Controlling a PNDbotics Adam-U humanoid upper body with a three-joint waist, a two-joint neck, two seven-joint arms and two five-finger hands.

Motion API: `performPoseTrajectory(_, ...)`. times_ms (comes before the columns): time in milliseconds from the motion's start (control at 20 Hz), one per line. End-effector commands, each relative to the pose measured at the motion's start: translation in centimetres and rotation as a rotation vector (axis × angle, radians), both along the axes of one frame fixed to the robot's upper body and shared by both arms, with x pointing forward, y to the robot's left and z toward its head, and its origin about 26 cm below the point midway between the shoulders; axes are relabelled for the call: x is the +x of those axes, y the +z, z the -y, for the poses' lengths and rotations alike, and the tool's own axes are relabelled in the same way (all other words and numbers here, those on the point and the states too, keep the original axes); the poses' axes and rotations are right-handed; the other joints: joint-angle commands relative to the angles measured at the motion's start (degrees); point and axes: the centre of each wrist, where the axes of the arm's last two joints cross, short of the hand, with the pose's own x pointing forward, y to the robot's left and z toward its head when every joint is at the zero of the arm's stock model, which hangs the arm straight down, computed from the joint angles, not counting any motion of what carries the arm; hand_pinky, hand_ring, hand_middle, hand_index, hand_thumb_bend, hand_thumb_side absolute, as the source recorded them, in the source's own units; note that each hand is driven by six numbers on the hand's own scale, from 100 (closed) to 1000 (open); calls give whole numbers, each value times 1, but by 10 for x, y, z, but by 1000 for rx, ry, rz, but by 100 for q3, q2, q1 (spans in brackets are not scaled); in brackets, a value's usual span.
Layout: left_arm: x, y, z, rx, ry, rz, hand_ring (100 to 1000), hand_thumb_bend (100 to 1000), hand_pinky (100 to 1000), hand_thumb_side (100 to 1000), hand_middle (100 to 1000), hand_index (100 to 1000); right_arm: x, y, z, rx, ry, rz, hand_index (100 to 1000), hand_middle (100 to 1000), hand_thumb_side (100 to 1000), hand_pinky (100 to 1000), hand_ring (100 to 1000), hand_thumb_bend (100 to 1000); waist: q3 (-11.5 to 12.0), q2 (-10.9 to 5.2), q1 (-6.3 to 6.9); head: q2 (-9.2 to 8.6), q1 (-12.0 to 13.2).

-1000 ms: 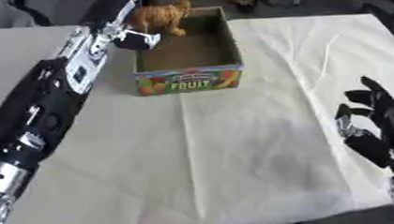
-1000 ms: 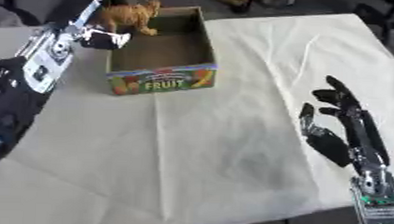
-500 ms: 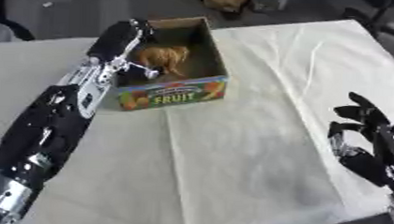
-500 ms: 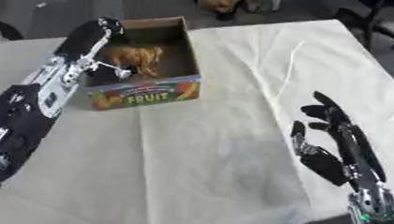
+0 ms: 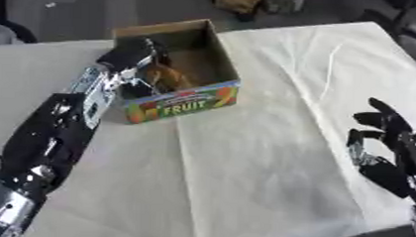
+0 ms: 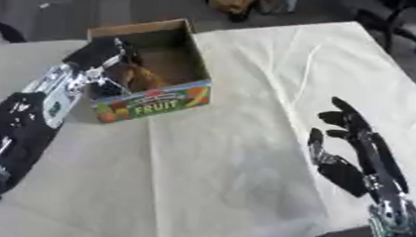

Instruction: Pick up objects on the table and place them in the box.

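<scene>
Left hand [image 5: 131, 61] reaches into the box [image 5: 215, 66] at eleven o'clock, fingers apparently opened to release the brown toy [image 5: 167, 78] inside. Right hand [image 6: 353, 155] idles, fingers spread.

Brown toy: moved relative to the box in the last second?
Yes. The brown toy went from above the fruit box's far-left rim down inside it, with the left hand.

A matt cardboard box [image 5: 182, 97] (glossy printed front) stands on creased, matt cream cloth [image 5: 271, 157].
</scene>
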Motion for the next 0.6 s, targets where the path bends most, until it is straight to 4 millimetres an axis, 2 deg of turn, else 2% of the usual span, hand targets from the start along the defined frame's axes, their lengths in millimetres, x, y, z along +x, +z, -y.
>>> performPoseTrajectory(50,-2,25,-3,-36,-22,29,641,747,613,246,591,681,0,8,4,-10,-1,24,990,756,339,775,853,100,21,-134,-20,9,-8)
performPoseTrajectory(200,-7,40,-4,-107,-57,46,639,712,617,316,592,678,0,7,5,-11,-5,20,989,756,340,775,852,100,68,-172,-12,45,-22)
performPoseTrajectory(250,-9,44,-4,-131,-72,47,637,676,618,344,590,677,-1,6,5,-11,-7,19,988,755,340,775,852,100,89,-187,-9,61,-25)
performPoseTrajectory(600,-33,70,-8,-258,-166,61,626,614,617,367,578,672,-2,2,9,-15,-23,5,987,753,341,774,852,100,260,-301,1,164,-69)
